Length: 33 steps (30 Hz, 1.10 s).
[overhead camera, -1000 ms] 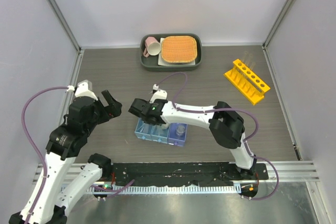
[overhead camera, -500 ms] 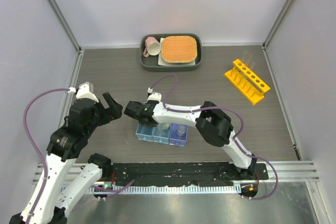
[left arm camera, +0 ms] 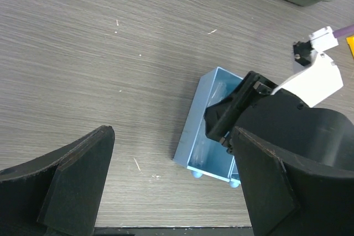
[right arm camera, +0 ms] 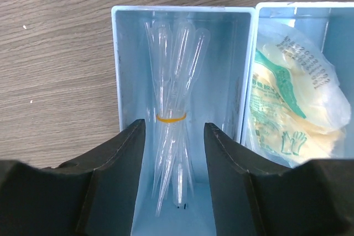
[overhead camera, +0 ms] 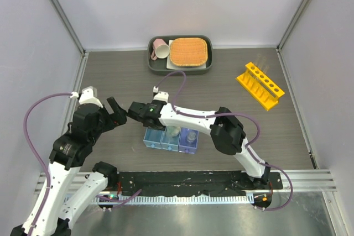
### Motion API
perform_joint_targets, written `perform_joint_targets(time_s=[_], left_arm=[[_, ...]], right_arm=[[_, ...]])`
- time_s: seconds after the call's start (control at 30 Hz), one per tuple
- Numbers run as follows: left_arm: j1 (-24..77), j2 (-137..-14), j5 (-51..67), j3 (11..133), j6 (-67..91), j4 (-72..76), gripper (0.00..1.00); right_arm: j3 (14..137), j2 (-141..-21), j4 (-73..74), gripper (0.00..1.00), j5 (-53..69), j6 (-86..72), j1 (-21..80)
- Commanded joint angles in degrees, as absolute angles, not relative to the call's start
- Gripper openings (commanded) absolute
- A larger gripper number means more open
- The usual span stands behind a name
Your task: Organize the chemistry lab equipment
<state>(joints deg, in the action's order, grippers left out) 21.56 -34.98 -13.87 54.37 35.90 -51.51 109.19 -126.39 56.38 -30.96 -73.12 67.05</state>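
The blue three-compartment tray [overhead camera: 182, 146] sits at the near middle of the table. Its left compartment [right arm camera: 182, 10] holds a bundle of clear pipettes [right arm camera: 172, 81] tied with a yellow band. A bagged pair of gloves [right arm camera: 293, 92] lies in the middle compartment and a small clear beaker [overhead camera: 189, 135] stands in the right one. My right gripper [right arm camera: 172, 131] is open above the left compartment, with a finger on each side of the pipettes; it also shows in the top view [overhead camera: 148, 121]. My left gripper [overhead camera: 118, 112] is open and empty just left of the tray, over bare table [left arm camera: 171, 136].
A yellow holed tube rack [overhead camera: 260, 85] stands at the right. A dark tray [overhead camera: 157, 69] at the back holds a pink mug [overhead camera: 160, 48] and an orange woven mat [overhead camera: 189, 51]. Walls close in the table on the left, right and back.
My right gripper has opened partway and turned a little over the tray's left compartment. My left arm has hardly moved.
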Motion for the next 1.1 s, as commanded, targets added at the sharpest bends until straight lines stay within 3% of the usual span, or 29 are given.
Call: perform_joint_targets(time_s=[0.0,0.33,0.73,0.8,0.83,0.9,1.07], left_arm=[[21.62,-35.33,-13.36,55.72,34.19,-51.77,0.93],[21.62,-37.18,-14.50,56.16,32.79,-52.82,0.96],[21.71,-41.31,-12.74,57.74,28.92,-48.52,1.00],[21.62,-42.53,-13.53,57.83,28.65,-47.55,1.00],[21.62,-42.89,-14.41,57.83,28.74,-46.68,1.00],[21.71,-43.68,-14.59,58.01,28.48,-45.71,1.00],[21.62,-46.40,-16.69,59.50,26.81,-42.28,1.00]], right_arm=[[115.12,-125.07,60.37,0.52,-35.68,-73.30,68.82],[116.02,-116.12,64.69,0.54,-42.62,-69.44,70.22],[107.23,-102.84,73.20,0.68,-57.12,-62.23,65.05],[106.53,-101.70,77.05,0.72,-60.19,-62.05,64.16],[106.18,-101.43,78.56,0.82,-61.51,-62.83,63.90],[104.43,-100.64,81.37,0.93,-64.68,-63.37,63.37],[99.51,-97.39,81.39,0.98,-68.02,-64.43,61.79]])
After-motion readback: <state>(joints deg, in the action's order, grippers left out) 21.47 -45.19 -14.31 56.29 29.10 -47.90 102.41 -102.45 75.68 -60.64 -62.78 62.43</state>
